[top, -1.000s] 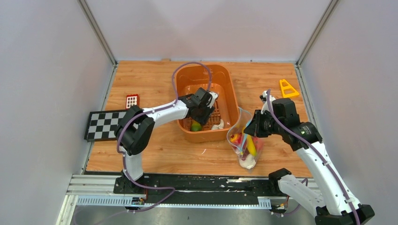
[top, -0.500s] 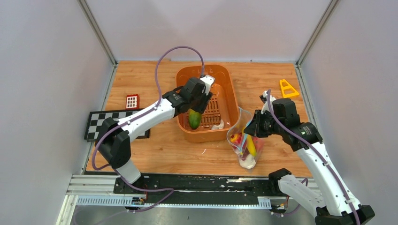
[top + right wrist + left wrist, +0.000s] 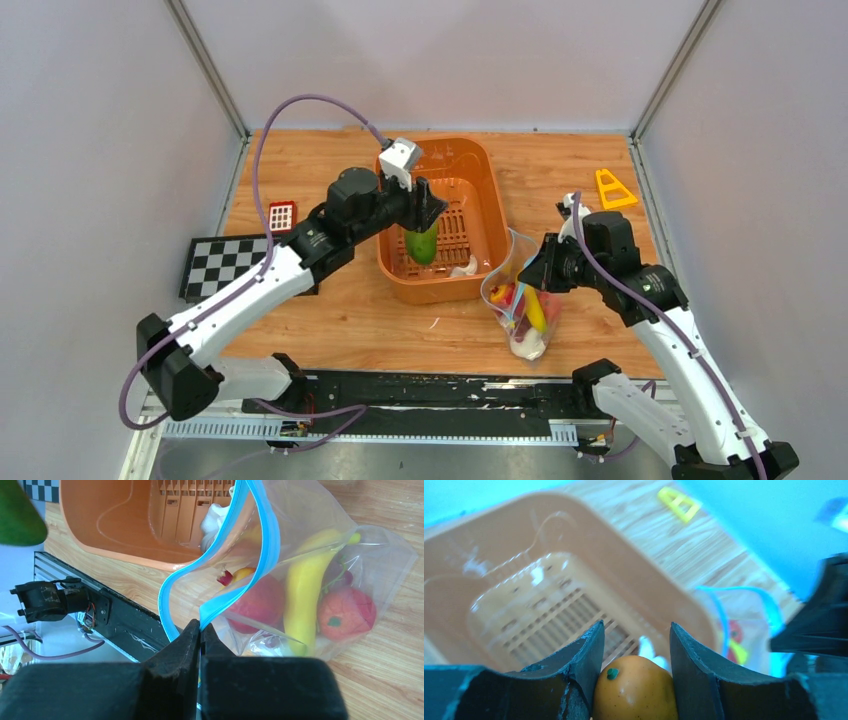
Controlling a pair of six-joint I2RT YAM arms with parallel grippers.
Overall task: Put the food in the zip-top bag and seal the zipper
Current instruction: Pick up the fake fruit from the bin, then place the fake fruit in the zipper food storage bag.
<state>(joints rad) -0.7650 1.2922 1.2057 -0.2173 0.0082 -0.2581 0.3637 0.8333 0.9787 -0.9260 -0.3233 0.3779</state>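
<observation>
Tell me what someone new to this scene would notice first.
The left pincer holds a green-and-orange toy fruit in the air over the orange basket at the middle of the table. To its right, the right pincer pinches the teal zipper of the clear bag, holding its mouth open; a yellow banana and red fruits already lie inside.

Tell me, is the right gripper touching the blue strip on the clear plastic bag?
Touching. The right wrist view shows the right gripper, jaws pinched shut on the blue zipper strip of the clear plastic bag.
</observation>
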